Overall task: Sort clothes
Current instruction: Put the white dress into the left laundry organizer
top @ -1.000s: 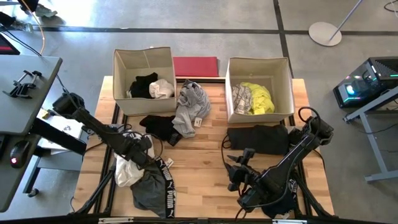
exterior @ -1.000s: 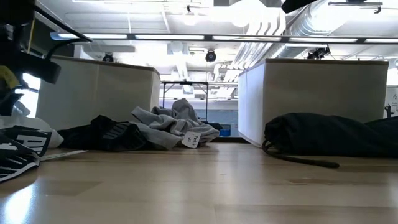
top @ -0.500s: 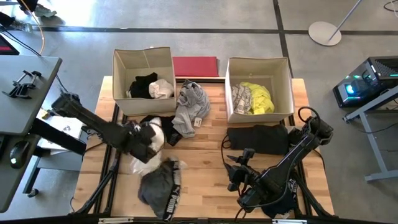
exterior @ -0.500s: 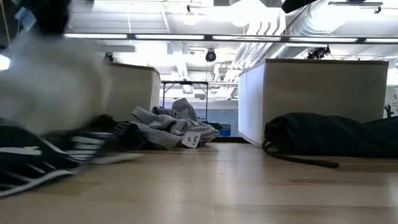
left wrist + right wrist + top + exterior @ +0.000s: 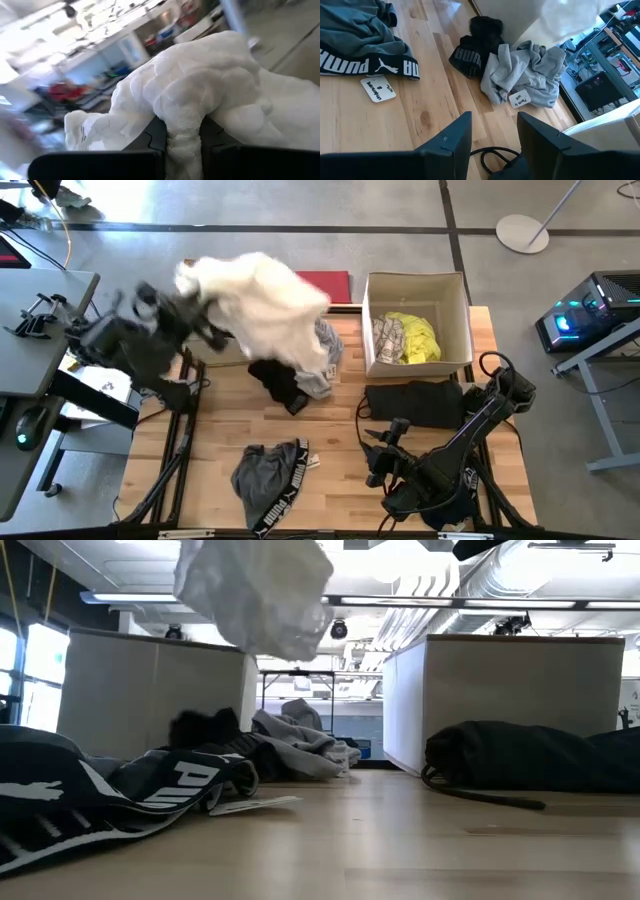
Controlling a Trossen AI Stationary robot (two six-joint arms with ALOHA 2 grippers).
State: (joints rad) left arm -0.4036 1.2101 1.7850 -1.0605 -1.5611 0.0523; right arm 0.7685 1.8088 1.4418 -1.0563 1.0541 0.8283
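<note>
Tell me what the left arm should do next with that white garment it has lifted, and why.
Probably lower it over the left box and release. The left end effector is shut on the white garment, which hangs in the air over that box. That box is mostly hidden under it now, so aim with care. The right end effector waits open near the front edge.

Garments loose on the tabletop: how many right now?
4: PUMA garment front left, black one and grey one between the boxes, black bundle before the right box. Others may hide.
</note>
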